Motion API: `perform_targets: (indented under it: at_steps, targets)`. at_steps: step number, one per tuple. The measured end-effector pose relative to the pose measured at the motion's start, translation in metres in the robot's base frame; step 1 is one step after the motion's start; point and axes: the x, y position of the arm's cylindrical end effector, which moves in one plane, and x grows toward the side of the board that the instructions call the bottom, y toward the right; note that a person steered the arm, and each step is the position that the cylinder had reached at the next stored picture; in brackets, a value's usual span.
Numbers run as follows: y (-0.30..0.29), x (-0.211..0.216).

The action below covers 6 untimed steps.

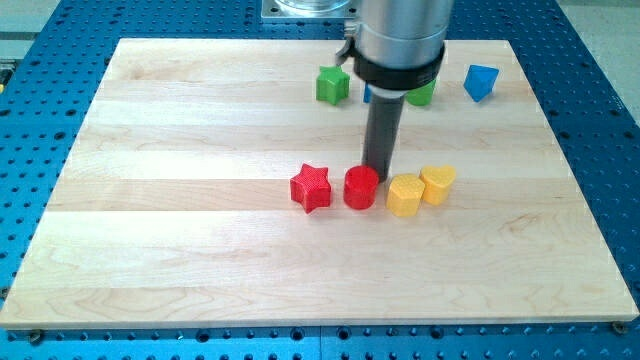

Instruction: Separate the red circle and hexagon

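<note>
My tip (378, 172) sits just behind the red circle (361, 187), probably touching it; it grips nothing. Near board centre, the circle and yellow hexagon (405, 195) stand close, a narrow gap between. Separation is barely begun; widening remains.

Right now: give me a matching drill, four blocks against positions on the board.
Blocks:
1. red star
2. red circle
3. yellow hexagon
4. blue block

Positions:
A. just below my tip
B. the view's top right
C. leftmost in the middle row
D. touching the yellow heart

Pairs: 1-C, 2-A, 3-D, 4-B
</note>
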Motion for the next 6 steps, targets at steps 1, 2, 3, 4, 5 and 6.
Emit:
perform_targets:
  at_steps: [1,2,3,4,5,6]
  targets:
    - [-0.014,0.001]
    - [-0.025,-0.052]
    - [-0.107,-0.042]
    - [-0.104,-0.028]
    - [-0.115,0.034]
    - [-0.07,0.05]
